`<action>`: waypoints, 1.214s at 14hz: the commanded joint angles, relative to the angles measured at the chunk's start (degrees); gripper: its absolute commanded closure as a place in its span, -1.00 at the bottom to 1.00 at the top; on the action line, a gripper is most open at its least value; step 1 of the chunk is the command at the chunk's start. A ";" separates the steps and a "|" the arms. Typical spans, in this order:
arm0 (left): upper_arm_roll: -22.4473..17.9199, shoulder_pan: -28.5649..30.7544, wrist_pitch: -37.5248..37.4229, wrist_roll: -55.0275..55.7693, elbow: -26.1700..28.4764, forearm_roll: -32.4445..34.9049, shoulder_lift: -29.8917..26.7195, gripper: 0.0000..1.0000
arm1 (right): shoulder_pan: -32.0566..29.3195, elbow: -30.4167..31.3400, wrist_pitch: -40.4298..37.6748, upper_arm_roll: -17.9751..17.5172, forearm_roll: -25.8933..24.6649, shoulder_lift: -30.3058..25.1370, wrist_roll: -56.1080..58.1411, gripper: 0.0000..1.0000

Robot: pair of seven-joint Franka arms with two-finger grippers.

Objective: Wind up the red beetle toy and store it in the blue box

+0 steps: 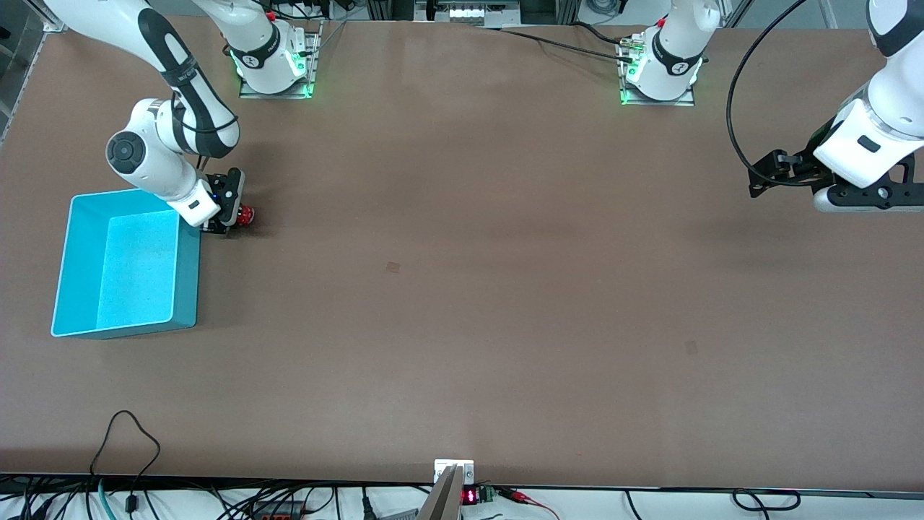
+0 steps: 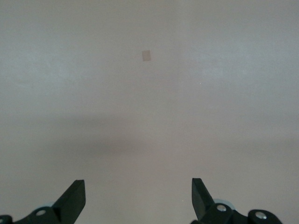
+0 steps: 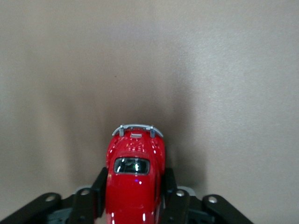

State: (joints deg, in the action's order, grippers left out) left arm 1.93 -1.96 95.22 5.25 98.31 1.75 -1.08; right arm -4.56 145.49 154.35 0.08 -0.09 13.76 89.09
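The red beetle toy (image 1: 246,214) is down at the table beside the blue box (image 1: 186,292), near the box's corner farthest from the front camera. My right gripper (image 1: 234,217) is shut on the toy's sides; the right wrist view shows the glossy red toy (image 3: 134,179) between the black fingers (image 3: 100,186), its silver bumper pointing away from the wrist. The blue box is empty. My left gripper (image 1: 761,177) is open and empty, held up over the left arm's end of the table; the left wrist view shows its fingertips (image 2: 74,196) wide apart over bare table.
The brown table (image 1: 462,289) carries small darker square marks (image 1: 392,267). The arm bases stand along the table edge farthest from the front camera. Cables and a small device (image 1: 455,480) lie at the edge nearest the front camera.
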 commanded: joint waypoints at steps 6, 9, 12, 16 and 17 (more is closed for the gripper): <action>-0.87 -0.15 -1.18 -0.85 -1.46 -1.31 0.37 -1.00 | 3.33 -4.85 -4.40 -0.70 3.24 -8.48 -10.48 0.38; -1.05 0.03 -0.65 -0.85 -1.55 -5.35 0.37 -1.00 | 3.69 -9.15 -6.87 -0.52 9.90 -10.15 -19.53 0.38; -0.96 -0.15 -0.65 -1.03 -1.55 -4.57 0.37 -1.00 | 2.46 -13.29 -6.96 -0.43 15.81 -9.37 -31.82 0.38; -0.79 -0.41 1.02 -4.45 -1.46 -2.01 0.37 -1.00 | -2.44 -15.75 -8.01 -0.17 15.38 -7.35 -48.10 0.50; -0.87 -0.41 1.02 -4.54 -1.55 -1.93 0.46 -1.00 | -4.56 -17.33 -9.75 -0.17 15.38 -6.21 -50.13 0.56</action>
State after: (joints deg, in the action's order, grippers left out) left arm 1.43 -1.90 96.19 2.77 97.99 -1.42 -1.07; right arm -5.18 131.85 147.58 0.26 14.44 5.04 43.31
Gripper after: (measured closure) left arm 0.000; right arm 0.520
